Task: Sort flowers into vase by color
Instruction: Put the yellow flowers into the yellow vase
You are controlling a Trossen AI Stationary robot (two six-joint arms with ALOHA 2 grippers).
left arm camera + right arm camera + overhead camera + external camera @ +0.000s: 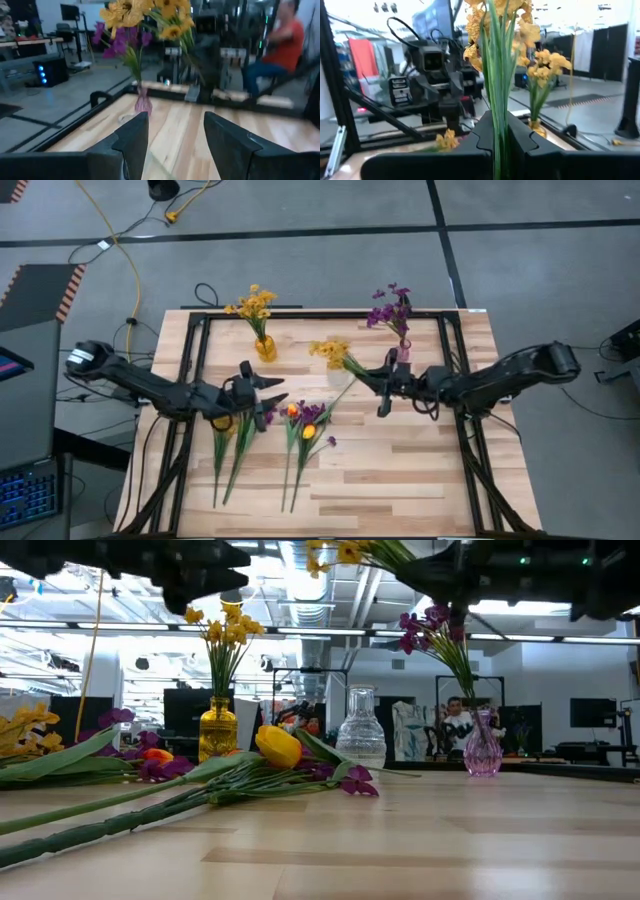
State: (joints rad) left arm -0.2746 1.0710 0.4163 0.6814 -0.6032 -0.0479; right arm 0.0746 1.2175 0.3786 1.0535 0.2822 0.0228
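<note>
Right claw (496, 142) is pinching a fluffy yellow artificial flower sprig (332, 352) by its green stem, lifted clear above the tabletop; the blooms reach forward past its fingertips. This looks like the carry step: next, the stem must tip upright over the empty clear glass vase, right beside it. Left claw (262, 397) hovers spread, empty, above the flowers lying on the wooden table (400, 480).

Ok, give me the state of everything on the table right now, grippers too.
Right gripper: shut on yellow stem, lifted.
Left gripper: open, empty.
Yellow vase: upright, holds yellow flowers.
Purple vase: upright, holds purple flowers.
Clear vase: upright, empty.
Tulips: lying flat.
Stems by left gripper: lying flat.
</note>
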